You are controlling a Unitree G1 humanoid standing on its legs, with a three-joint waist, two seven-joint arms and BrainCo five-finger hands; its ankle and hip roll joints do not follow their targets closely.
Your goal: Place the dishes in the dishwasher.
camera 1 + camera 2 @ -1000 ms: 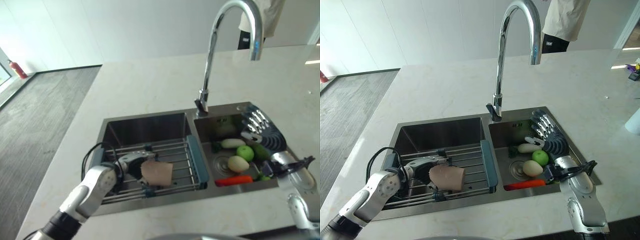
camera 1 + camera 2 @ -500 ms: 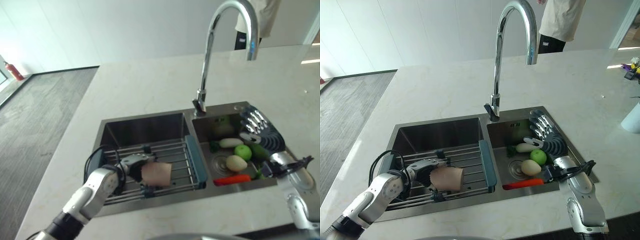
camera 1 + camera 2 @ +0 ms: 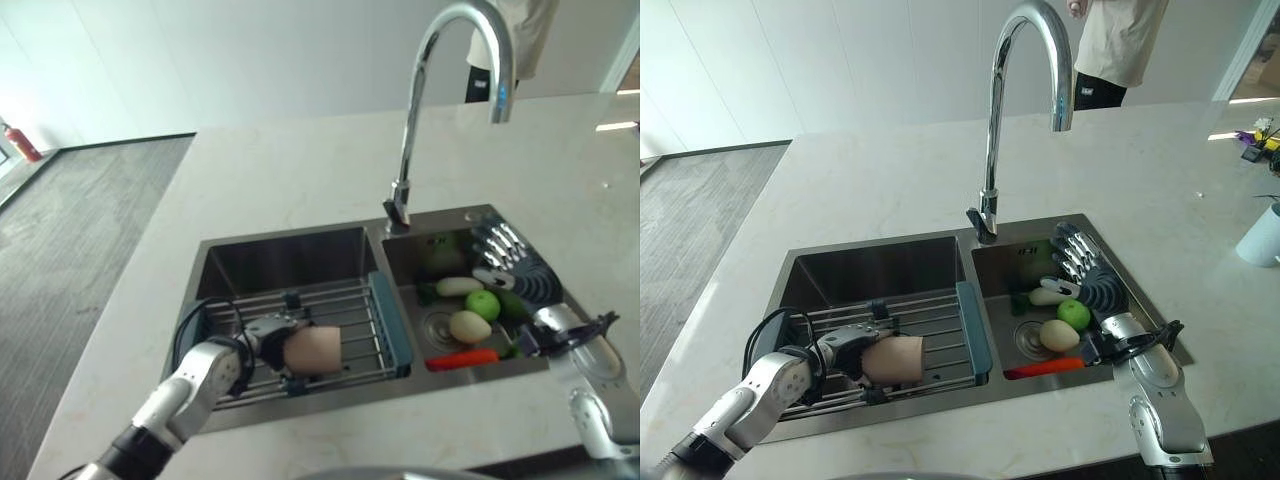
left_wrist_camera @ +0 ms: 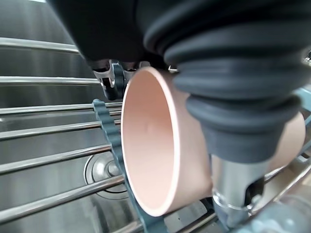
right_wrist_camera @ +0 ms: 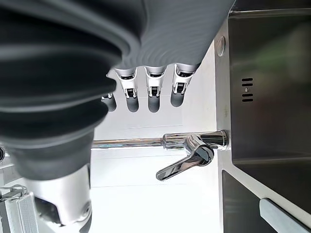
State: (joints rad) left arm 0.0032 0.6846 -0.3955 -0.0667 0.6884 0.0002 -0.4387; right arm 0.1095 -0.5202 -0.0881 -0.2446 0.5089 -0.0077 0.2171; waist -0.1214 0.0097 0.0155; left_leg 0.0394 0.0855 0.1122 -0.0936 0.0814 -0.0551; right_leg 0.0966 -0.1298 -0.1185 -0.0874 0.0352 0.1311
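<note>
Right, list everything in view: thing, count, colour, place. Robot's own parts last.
Cup: one, beige-pink, on its side on the rack, between the left hand's open fingers.
Rack: one, steel bars with blue-grey ends, across the left basin.
Sink: one, steel, two basins, set in the counter.
Faucet: one, chrome, behind the basins.
Counter: one, pale marble.
Apple: one, green, right basin.
Carrot: one, orange, right basin, front.
Person: one, pale top, beyond the counter.
Left hand: open round the cup.
Right hand: fingers straight, over the right basin.
</note>
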